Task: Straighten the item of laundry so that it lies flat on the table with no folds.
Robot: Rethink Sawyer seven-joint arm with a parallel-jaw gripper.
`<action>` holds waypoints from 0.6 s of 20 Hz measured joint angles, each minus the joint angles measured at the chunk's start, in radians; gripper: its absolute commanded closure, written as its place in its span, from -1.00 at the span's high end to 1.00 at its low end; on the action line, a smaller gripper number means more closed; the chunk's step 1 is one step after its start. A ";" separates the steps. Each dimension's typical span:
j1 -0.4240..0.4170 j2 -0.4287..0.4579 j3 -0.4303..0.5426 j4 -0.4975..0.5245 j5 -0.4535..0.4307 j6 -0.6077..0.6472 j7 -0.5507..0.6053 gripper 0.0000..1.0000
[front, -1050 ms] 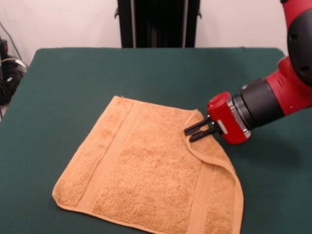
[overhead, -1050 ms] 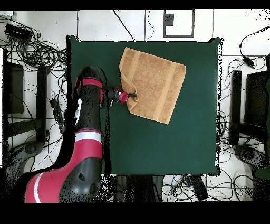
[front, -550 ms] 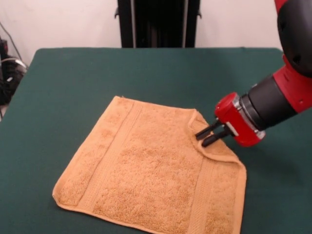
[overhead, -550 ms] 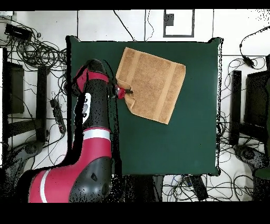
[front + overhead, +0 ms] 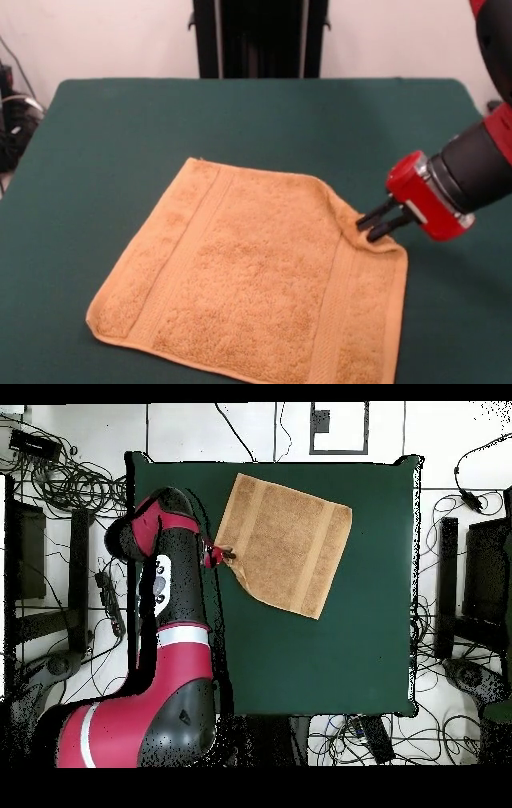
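My fingers (image 5: 373, 226) seem clamped on the towel's (image 5: 248, 280) corner. It lies nearly flat on the desk (image 5: 240, 120), that corner slightly raised.

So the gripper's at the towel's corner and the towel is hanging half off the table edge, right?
Not quite. The gripper is at the towel's corner, but the towel lies wholly on the green table, well inside its edges. The overhead view shows this.

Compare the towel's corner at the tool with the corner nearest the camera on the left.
On the golden-orange terry towel, the corner at the red-and-black tool is raised and creased, pinched between the fingers. The front-left corner lies flat, untouched. Both sit on the dark green table.
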State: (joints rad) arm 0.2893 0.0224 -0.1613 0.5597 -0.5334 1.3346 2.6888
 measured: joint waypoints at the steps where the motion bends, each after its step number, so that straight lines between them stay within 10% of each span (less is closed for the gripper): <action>1: 0.001 0.006 0.002 -0.018 0.007 0.047 0.000 -1.00; 12: 0.002 0.006 0.008 -0.060 0.047 0.372 0.000 -1.00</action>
State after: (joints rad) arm 0.2916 0.0285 -0.1538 0.4993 -0.4864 1.7062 2.6885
